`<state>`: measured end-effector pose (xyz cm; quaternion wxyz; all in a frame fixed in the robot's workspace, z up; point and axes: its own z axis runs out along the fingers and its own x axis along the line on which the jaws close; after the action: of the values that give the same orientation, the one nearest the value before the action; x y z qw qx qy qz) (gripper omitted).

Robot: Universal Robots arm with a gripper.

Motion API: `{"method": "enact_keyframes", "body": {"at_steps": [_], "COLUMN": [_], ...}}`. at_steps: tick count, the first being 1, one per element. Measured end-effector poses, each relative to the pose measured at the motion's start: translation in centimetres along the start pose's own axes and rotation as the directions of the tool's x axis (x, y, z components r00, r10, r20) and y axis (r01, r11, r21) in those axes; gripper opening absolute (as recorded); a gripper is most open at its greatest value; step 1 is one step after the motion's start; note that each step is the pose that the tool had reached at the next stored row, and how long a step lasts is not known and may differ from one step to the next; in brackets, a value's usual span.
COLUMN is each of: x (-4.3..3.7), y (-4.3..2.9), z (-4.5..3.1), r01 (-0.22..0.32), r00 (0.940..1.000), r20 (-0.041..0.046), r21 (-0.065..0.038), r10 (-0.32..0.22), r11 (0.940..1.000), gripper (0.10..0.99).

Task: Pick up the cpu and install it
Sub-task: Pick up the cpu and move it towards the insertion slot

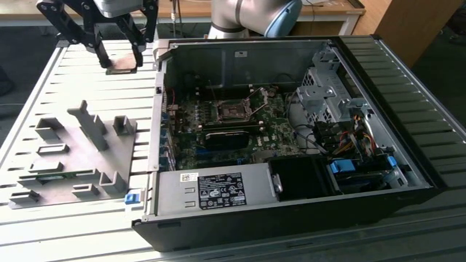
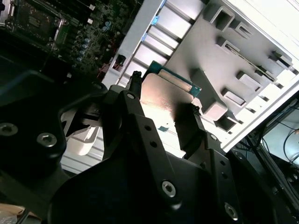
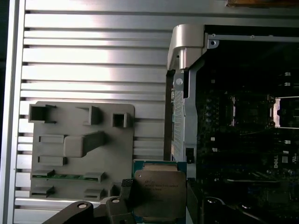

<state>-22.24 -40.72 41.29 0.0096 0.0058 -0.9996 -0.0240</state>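
Silver metal between black fingers (image 2: pixel 138 112): the hand (image 1: pixel 121 60) is clamped on the cpu (image 3: pixel 156 198), pinching it by two opposite edges. So the pick-up half looks done, and I'd call this the carry stage of the install. The chip sits outside the computer case (image 1: pixel 291 218), just beside the case's side wall near a corner. It looks held clear of the slatted aluminium counter (image 1: pixel 95 98). Inside the case, near the middle of the motherboard (image 1: pixel 276 136), the socket (image 1: pixel 231 112) lies with its frame apparently open, well apart from the chip. As I judge it, seating the part calls for crossing that wall without clipping it. The chip must also be kept flat and squared to the socket, because a tilted or turned chip would not drop in cleanly. On the counter beside the case lies a grey plate (image 1: pixel 73 158) of raised blocks. Now the chip itself: flat and square, a dull silvery lid catching warm light, some print on top, a thin green rim showing around it, and sitting roughly level in the grip in the first wrist view.
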Motion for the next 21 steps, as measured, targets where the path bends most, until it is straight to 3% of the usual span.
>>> {"method": "enact_keyframes", "body": {"at_steps": [21], "x": [-3.55], "y": [0.04], "z": [0.01], "r01": [0.000], "r00": [1.0000], "r20": [0.0002], "r21": [0.000], "r10": [0.000], "r11": [1.0000], "gripper": [0.541]}}
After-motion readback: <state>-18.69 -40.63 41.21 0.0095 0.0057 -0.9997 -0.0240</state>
